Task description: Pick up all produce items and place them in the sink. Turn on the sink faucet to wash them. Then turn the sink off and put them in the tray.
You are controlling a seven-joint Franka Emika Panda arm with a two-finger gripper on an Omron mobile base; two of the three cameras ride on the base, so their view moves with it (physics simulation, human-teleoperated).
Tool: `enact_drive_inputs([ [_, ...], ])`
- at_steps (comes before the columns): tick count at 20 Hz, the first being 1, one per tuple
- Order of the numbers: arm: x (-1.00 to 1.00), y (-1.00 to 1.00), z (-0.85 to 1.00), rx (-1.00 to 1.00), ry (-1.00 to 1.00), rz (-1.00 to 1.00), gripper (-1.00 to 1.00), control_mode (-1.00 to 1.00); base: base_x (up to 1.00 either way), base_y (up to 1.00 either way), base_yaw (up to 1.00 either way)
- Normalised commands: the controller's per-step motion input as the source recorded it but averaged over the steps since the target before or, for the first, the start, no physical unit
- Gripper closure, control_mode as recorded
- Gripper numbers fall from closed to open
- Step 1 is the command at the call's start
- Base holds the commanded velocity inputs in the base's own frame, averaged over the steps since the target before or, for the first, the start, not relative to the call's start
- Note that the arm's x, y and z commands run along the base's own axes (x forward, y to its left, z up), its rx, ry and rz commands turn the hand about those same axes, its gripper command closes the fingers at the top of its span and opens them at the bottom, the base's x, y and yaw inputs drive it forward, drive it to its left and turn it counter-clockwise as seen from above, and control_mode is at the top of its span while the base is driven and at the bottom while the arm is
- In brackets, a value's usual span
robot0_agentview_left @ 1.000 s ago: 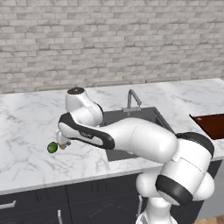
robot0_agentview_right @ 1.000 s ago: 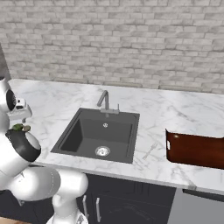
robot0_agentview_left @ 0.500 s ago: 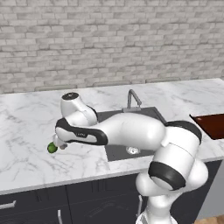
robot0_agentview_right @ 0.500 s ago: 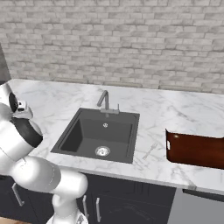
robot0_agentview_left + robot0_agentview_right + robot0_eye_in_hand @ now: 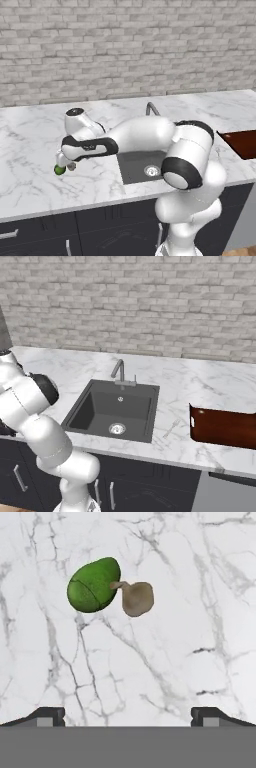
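The arm covers part of the sink [image 5: 134, 167] and faucet [image 5: 151, 107] in the left view. The tray [image 5: 242, 144] runs off the frame's right edge. The end effector [image 5: 65, 165] hides little of the green fruit [image 5: 59, 170].

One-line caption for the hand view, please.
Open tool above white marble counter, looking at a green fruit touching a tan lumpy piece.
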Motion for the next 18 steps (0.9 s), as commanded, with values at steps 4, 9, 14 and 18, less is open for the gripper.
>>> enact_drive_inputs([
  [4,0.28,0.23,-0.17,-0.01,0.02,0.00,-1.00,-1.00,0.00,0.00,0.00],
  [9,0.28,0.15,-0.15,-0.03,0.00,0.00,-1.00,-1.00,0.00,0.00,0.00],
  [14,0.31,0.09,-0.13,-0.03,0.01,0.00,-1.00,-1.00,0.00,0.00,0.00],
  [18,0.31,0.08,-0.19,-0.02,0.02,0.00,-1.00,-1.00,0.00,0.00,0.00],
])
